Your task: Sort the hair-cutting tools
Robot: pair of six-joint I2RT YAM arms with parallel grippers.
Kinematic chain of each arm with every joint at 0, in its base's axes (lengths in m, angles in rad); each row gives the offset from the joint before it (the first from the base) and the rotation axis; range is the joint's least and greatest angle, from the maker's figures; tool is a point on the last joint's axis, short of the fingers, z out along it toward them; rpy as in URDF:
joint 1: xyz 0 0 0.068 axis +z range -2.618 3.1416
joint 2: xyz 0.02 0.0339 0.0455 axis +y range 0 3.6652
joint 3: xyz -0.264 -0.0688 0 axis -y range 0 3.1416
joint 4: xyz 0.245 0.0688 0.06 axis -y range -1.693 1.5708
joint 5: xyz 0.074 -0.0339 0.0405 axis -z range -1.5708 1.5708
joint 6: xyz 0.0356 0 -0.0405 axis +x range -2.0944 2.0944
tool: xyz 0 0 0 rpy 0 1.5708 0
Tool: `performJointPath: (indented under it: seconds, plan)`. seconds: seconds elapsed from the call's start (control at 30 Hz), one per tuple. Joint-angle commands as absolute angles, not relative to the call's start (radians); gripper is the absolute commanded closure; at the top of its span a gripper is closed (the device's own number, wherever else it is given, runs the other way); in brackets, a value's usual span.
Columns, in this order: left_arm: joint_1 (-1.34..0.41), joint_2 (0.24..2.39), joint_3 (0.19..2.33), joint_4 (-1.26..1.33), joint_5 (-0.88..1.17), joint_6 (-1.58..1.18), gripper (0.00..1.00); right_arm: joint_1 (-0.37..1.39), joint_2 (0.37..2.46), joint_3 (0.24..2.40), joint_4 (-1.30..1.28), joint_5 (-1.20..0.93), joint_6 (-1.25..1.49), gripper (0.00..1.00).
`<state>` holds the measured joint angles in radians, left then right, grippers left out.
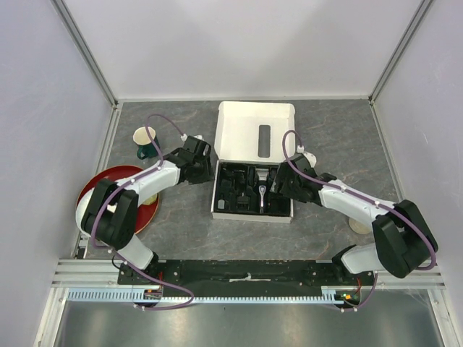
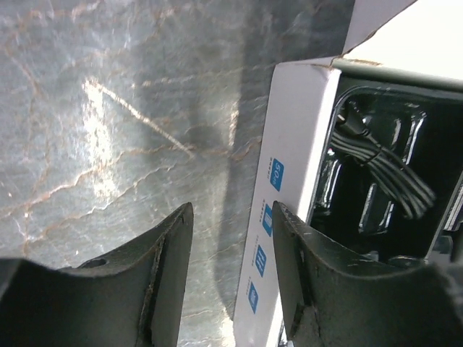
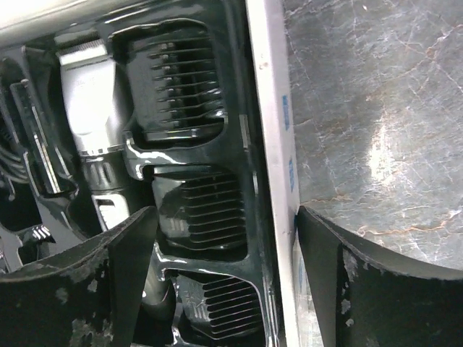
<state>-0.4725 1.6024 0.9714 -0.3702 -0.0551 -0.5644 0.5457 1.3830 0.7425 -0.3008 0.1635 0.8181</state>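
Straddling the 3 o'clock wall of the box, my open right end effector should centre on one comb guard before closing. My left end effector hangs open too.

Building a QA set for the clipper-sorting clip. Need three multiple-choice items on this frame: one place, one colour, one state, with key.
1. Where is the clipper?
A. in a mug
B. in the black tray
C. on the bare table

2. What colour is the plate to the left?
A. blue
B. white
C. red

3. How is the lid of the white box?
A. open, folded back
B. shut
C. taken off, on the table

Key:
1 B: its silver body lies in the tray's middle slot.
2 C: its rim shows red.
3 A: the lid's white inside faces up beyond the tray.
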Motion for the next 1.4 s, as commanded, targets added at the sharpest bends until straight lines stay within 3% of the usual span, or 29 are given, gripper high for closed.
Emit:
performJointPath:
  seconds: [0.0,0.33,0.53,0.73,1.0,1.37]
  plan:
    - [-0.476,1.603,1.054,-0.299,-0.079,-0.561,0.45,0.557,1.367,0.847,-0.319,0.192,0.796,0.13]
    - [-0.396,1.536,1.071,-0.380,-0.147,-0.590,0.43,0.457,1.286,0.914,-0.411,0.281,0.738,0.04]
    - [-0.304,1.606,1.190,-0.367,-0.072,-0.604,0.43,0.279,1.264,0.954,-0.428,0.270,0.733,0.19]
    - [-0.293,1.808,1.416,-0.359,-0.058,-0.575,0.43,0.199,1.374,1.026,-0.430,0.296,0.739,0.29]
    - [-0.281,2.092,1.690,-0.393,-0.041,-0.569,0.50,0.155,1.621,1.109,-0.321,0.256,0.677,0.26]
    - [-0.278,2.164,1.680,-0.188,0.260,-0.483,0.54,0.150,1.813,1.192,-0.165,0.045,0.615,0.25]
